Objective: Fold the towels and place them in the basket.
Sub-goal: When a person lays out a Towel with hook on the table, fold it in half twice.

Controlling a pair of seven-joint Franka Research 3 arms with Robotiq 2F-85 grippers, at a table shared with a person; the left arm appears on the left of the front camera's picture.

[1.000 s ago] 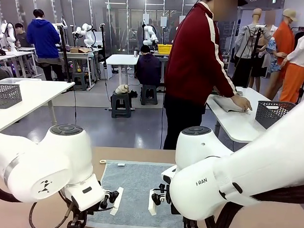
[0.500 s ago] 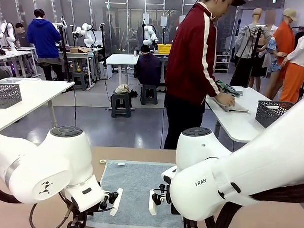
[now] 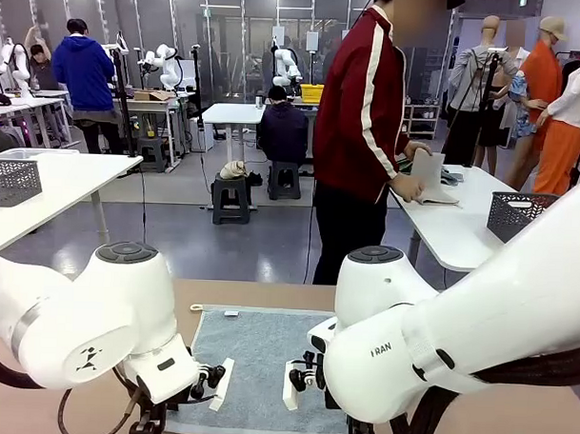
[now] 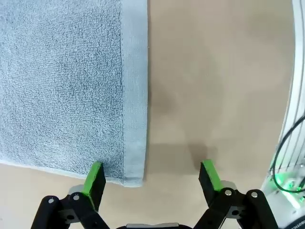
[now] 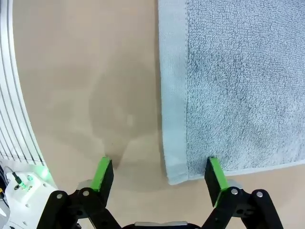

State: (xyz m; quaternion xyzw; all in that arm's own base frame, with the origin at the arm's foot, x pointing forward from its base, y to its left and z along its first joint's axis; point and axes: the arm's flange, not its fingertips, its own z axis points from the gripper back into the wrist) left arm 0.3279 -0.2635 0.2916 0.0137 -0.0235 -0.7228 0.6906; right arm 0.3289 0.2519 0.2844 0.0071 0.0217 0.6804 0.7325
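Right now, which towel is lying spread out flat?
The grey-blue towel on the brown table lies flat. The pale towel at the far white table is held up by the person's hand.

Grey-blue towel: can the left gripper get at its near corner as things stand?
Probably yes: the left gripper hangs open astride a corner of the grey-blue towel, one pad over cloth, the other over bare table.

The person has lifted the grey towel upright.
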